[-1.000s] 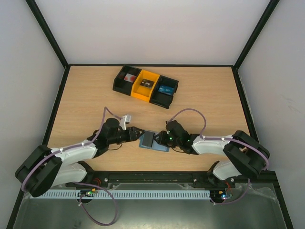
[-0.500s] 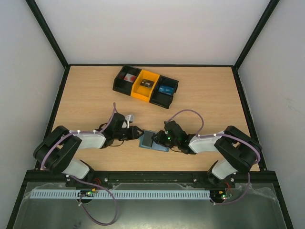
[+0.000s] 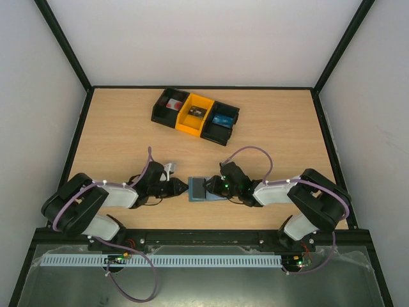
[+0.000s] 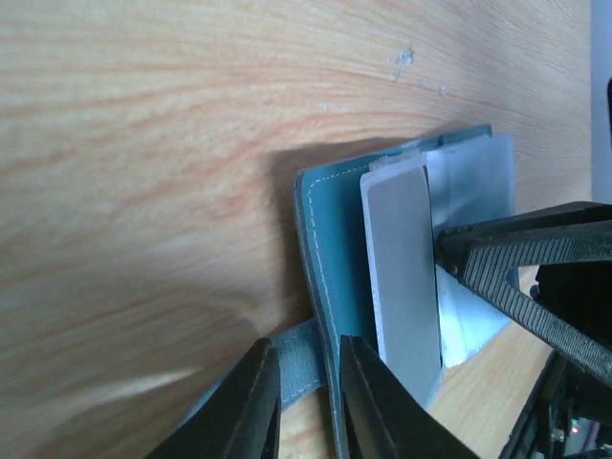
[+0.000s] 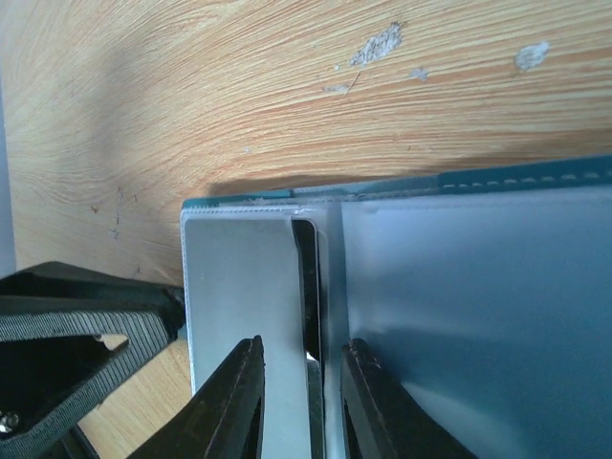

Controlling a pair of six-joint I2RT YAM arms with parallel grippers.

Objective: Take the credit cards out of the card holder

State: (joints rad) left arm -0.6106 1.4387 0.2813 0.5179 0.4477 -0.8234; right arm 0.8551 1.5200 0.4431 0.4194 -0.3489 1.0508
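We look down on a pale wooden table (image 3: pixel 115 128). Two robot arms are bolted at its near edge, and both bend low and reach inward so that their tips almost meet in front of the bases.

Between the tips, near the front middle of the table, lies the card holder (image 3: pixel 208 197). It is a small slate-blue wallet, spread open and flat on the wood.

The left gripper (image 3: pixel 181 187) comes at it from the left. In its wrist view we see two black fingers (image 4: pixel 251 411) set close together. The holder's side tab (image 4: pixel 301 368) fills the gap between them, but this gripper is still part open at the tab.

A grey card (image 4: pixel 397 258) lies on the holder's inner face, beside a frosted pocket (image 5: pixel 478 316).

The right gripper (image 3: pixel 213 186) reaches in from the right, its tips over the card. In its wrist view the jaws stand narrowly apart. One finger is over the grey card and the other over the frosted pocket, with the card's edge in the gap. We cannot tell whether they pinch it.

Farther back, well apart from the holder, a tray (image 3: pixel 156 116) of black and yellow compartments sits at an angle. Its compartments hold a red-and-white item (image 3: pixel 172 104), a dark item (image 3: pixel 195 113) and a bright blue item (image 3: pixel 223 120).
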